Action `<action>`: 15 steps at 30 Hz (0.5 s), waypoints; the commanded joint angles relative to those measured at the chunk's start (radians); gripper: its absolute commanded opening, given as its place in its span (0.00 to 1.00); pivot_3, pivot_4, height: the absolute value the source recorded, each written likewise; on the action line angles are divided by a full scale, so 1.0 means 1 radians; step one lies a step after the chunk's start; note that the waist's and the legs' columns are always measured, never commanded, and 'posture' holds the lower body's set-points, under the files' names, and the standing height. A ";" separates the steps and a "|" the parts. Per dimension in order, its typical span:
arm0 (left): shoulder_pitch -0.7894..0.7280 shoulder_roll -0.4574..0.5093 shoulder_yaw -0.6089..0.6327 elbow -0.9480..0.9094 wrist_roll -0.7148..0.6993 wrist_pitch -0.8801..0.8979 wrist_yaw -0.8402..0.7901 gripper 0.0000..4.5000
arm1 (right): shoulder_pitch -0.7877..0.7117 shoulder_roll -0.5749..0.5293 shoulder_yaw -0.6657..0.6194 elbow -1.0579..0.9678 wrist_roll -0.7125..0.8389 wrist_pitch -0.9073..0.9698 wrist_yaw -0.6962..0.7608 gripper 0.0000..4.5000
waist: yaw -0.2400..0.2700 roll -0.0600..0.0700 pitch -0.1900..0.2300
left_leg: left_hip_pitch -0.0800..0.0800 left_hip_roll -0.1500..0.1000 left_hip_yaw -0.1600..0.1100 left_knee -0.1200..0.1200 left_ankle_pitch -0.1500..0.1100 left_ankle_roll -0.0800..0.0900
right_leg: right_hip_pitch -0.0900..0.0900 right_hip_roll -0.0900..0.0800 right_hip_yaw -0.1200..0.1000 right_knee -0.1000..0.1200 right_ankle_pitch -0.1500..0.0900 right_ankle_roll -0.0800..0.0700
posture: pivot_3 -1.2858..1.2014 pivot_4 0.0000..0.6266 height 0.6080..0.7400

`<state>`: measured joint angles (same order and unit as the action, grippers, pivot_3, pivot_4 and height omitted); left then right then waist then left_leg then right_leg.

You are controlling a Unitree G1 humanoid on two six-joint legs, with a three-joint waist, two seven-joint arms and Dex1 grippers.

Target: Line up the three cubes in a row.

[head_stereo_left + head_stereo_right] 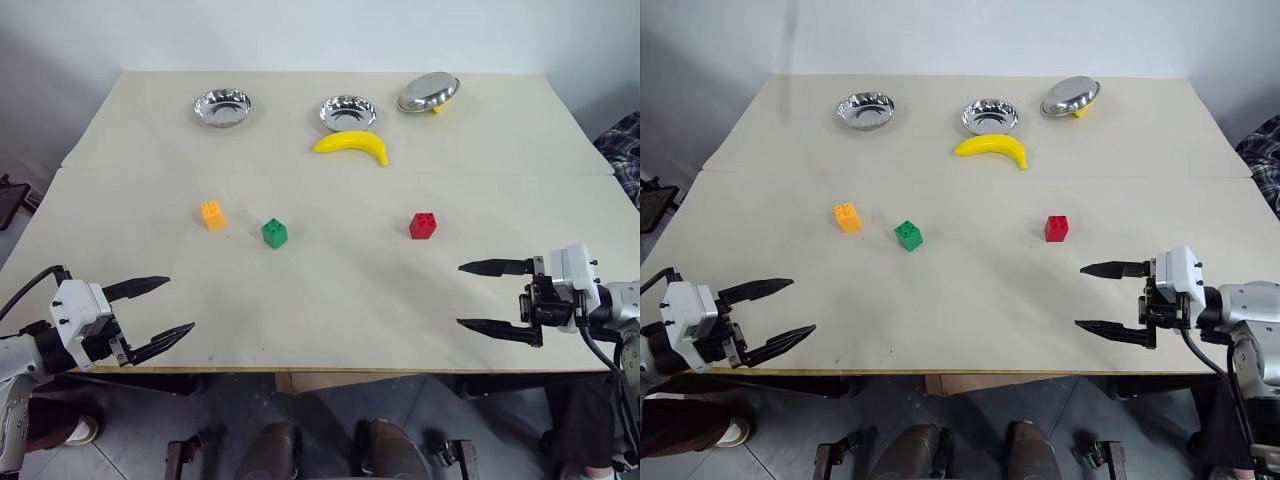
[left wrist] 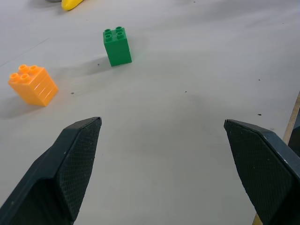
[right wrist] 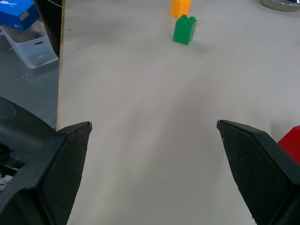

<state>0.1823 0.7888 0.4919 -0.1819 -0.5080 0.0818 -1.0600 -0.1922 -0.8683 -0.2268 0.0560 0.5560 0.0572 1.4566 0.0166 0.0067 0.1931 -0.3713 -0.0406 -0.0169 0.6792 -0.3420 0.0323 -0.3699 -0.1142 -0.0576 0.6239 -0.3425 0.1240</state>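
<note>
Black fingers spread wide on left gripper (image 1: pixel 180 308) and right gripper (image 1: pixel 472 295), both empty, hovering at near table (image 1: pixel 340 300) edge, touching nothing; cubes well apart from both.

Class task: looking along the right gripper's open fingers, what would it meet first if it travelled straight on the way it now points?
Probably the green cube. The right gripper points across bare table, with the orange cube just beyond the green and the red cube off to one side. Depth is uncertain.
</note>
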 commanded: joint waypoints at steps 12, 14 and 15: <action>-0.078 -0.025 -0.143 -0.160 -0.074 0.081 -0.015 0.99 | 0.051 0.078 -0.200 0.219 -0.042 -0.067 -0.312 1.00 | 0.007 0.000 0.000 | 0.000 -0.001 0.000 0.001 0.000 0.000 | 0.000 0.000 0.000 0.001 0.000 0.000 | 0.52 0.24 1.00; -0.118 -0.038 -0.168 -0.167 -0.081 0.095 -0.002 0.99 | 0.068 0.089 -0.198 0.216 -0.051 -0.076 -0.329 1.00 | 0.004 0.000 0.000 | 0.000 0.000 0.000 0.001 0.000 0.000 | 0.000 0.000 0.000 0.001 0.000 0.000 | 0.52 0.24 1.00; -0.133 -0.042 -0.176 -0.168 -0.084 0.101 0.003 0.99 | 0.072 0.096 -0.194 0.207 -0.052 -0.074 -0.339 1.00 | 0.003 0.000 0.000 | 0.000 0.000 0.000 0.001 0.000 0.000 | 0.000 0.000 0.000 0.001 0.000 0.000 | 0.52 0.24 1.00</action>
<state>0.0699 0.7500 0.3197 -0.3182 -0.5651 0.1755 -1.0668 -0.1273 -0.7785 -0.4003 0.2855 0.5030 -0.0001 1.1348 0.0197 0.0070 0.1930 -0.3711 -0.0407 -0.0167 0.6800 -0.3417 0.0320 -0.3696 -0.1139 -0.0581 0.6255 -0.3425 0.1239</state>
